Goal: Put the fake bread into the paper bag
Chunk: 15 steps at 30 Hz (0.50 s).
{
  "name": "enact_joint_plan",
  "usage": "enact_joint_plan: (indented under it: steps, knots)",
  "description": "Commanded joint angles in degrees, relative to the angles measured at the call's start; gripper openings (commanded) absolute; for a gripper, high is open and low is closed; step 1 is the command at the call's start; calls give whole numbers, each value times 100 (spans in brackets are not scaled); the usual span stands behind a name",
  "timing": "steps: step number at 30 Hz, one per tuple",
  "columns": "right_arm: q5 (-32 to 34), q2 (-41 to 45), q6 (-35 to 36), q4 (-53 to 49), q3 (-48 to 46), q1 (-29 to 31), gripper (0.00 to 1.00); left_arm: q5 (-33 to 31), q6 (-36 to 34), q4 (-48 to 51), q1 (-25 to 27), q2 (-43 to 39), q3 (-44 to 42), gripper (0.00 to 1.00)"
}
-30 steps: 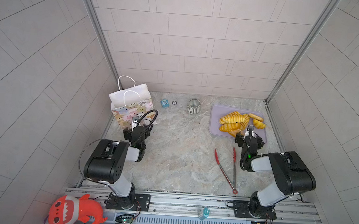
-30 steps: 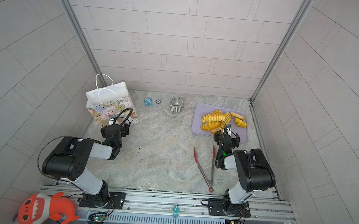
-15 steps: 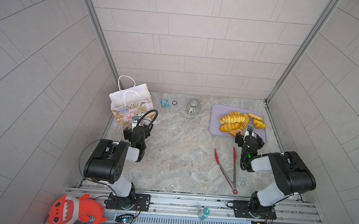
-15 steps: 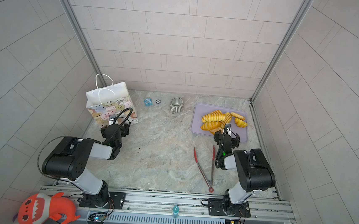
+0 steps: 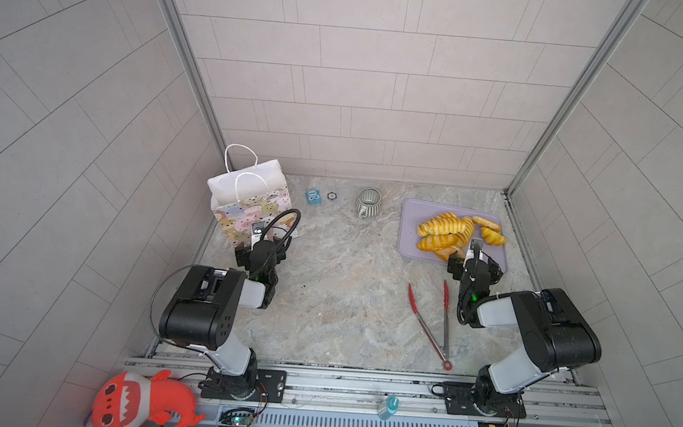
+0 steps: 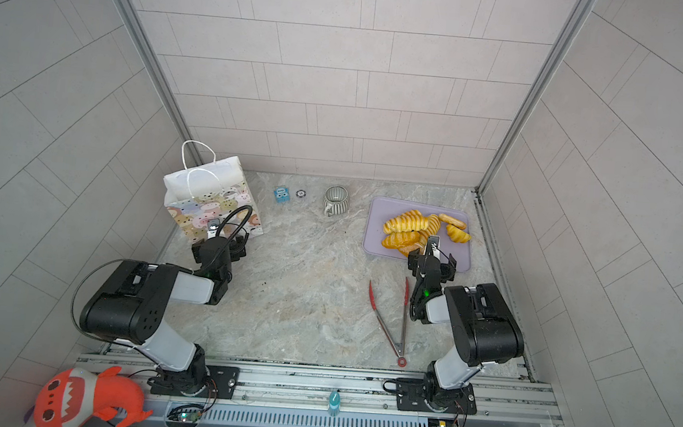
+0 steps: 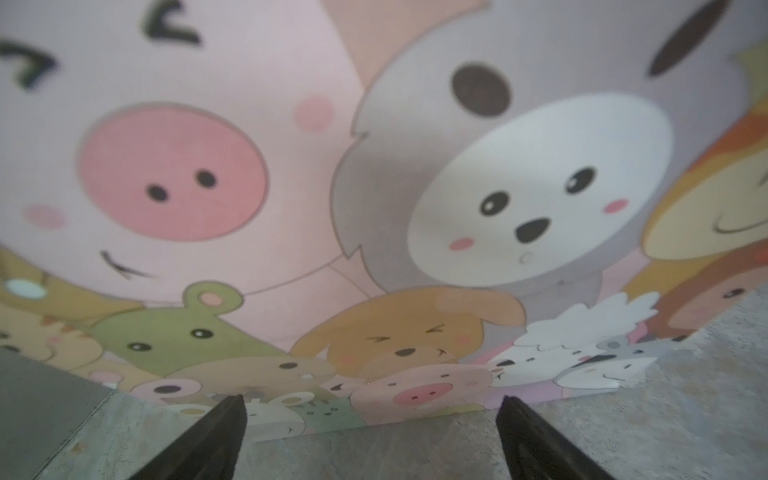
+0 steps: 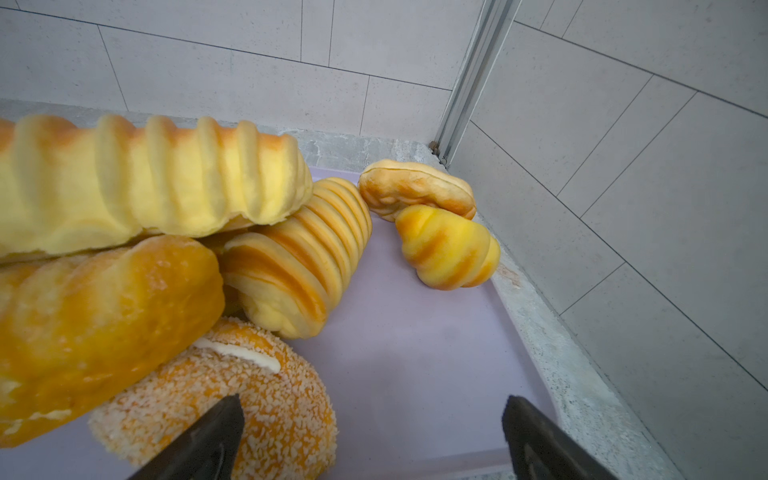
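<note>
The fake bread (image 5: pixel 446 231) (image 6: pixel 409 228) is a pile of glossy golden loaves on a lilac tray (image 5: pixel 490 259) at the back right. The right wrist view shows ridged loaves (image 8: pixel 158 178), a spiral roll (image 8: pixel 299 266), a crumb-coated bun (image 8: pixel 266 395) and two small pieces (image 8: pixel 449 249). My right gripper (image 5: pixel 473 261) (image 8: pixel 372 405) is open at the tray's near edge, one fingertip (image 8: pixel 224 419) in front of the crumbed bun. The paper bag (image 5: pixel 249 199) (image 6: pixel 208 195) (image 7: pixel 374 166) stands upright at the back left. My left gripper (image 5: pixel 261 246) (image 7: pixel 370 405) is open just before its printed face.
Red-tipped metal tongs (image 5: pixel 431 317) lie on the marble top in front of the tray, beside the right arm. A striped mug (image 5: pixel 368 202), a small blue block (image 5: pixel 313 197) and a round token (image 5: pixel 332 196) sit along the back wall. Side walls stand close to bag and tray.
</note>
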<state>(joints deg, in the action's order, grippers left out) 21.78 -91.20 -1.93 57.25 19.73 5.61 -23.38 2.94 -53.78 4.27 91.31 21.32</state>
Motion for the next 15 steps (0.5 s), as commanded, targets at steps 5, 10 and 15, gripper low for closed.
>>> enact_joint_plan:
  steps: [5,10,15]
  knots:
    - [87,378,-128,-19,-101,-30,99,-175,59,130,19,-539,-42,100]
    - [348,1651,-186,-1106,-76,-16,99,-769,333,1322,14,-1637,149,100]
    - [619,3463,-1115,-3293,288,-16,99,-1366,1468,3608,14,-2991,764,100]
